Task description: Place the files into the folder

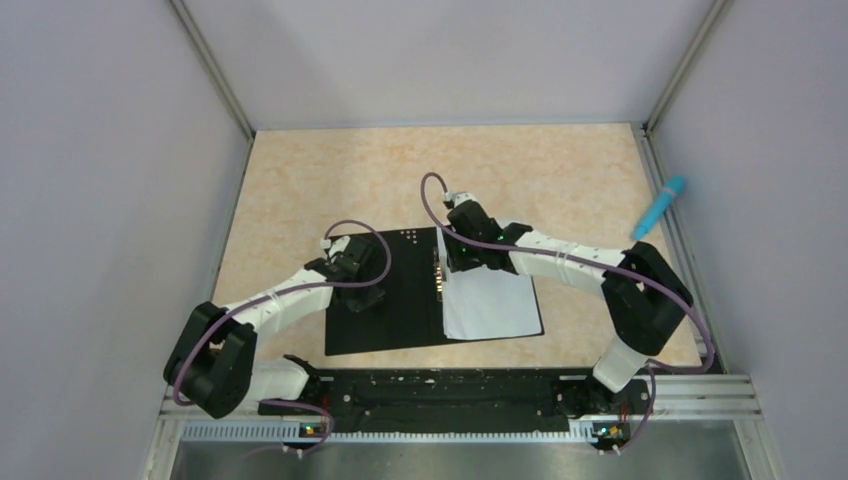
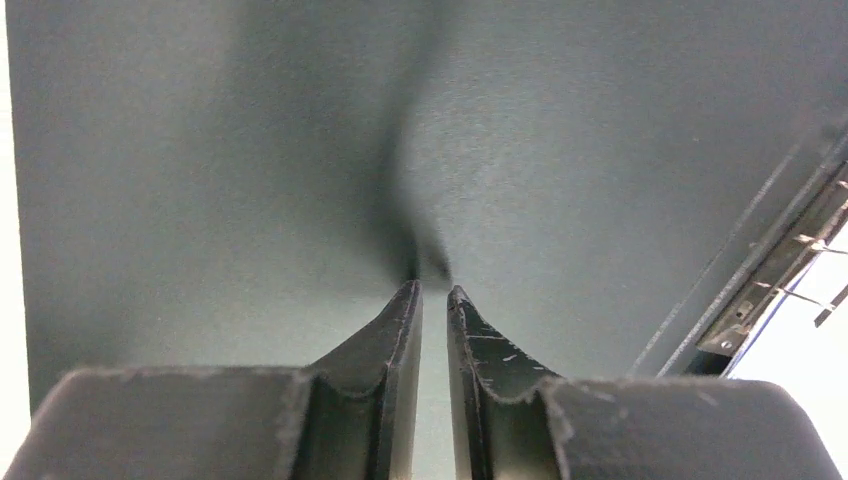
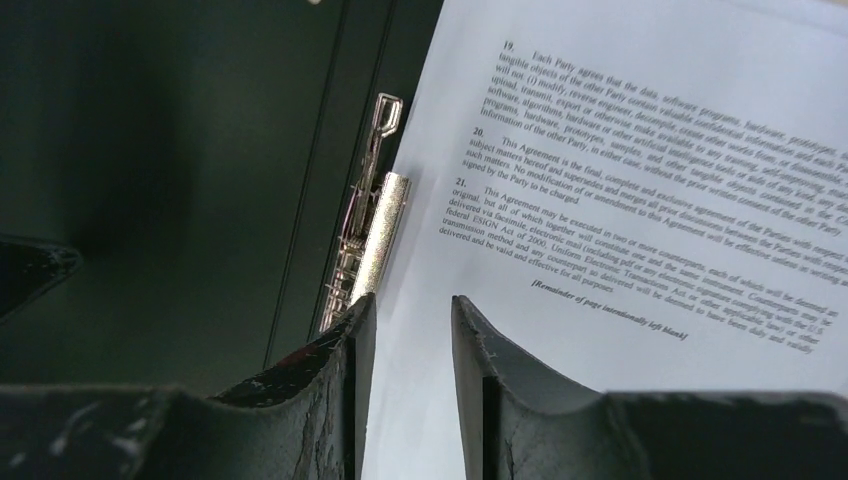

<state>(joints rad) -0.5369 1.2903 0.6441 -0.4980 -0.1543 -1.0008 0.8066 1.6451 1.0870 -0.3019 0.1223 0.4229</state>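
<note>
Beige tabletop (image 1: 330, 170) carries the folder (image 1: 395, 310), lying open with its black inside up. The files (image 1: 495, 305) lie on its right half beside the metal clip (image 3: 370, 235). The left gripper (image 1: 358, 272) points down at the left half, jaws almost closed and empty. The right gripper (image 1: 462, 255) is over the files' clip-side edge, jaws slightly parted.

Likely a lab: walled bench (image 1: 330, 170), aluminium rail (image 1: 700, 395)
</note>
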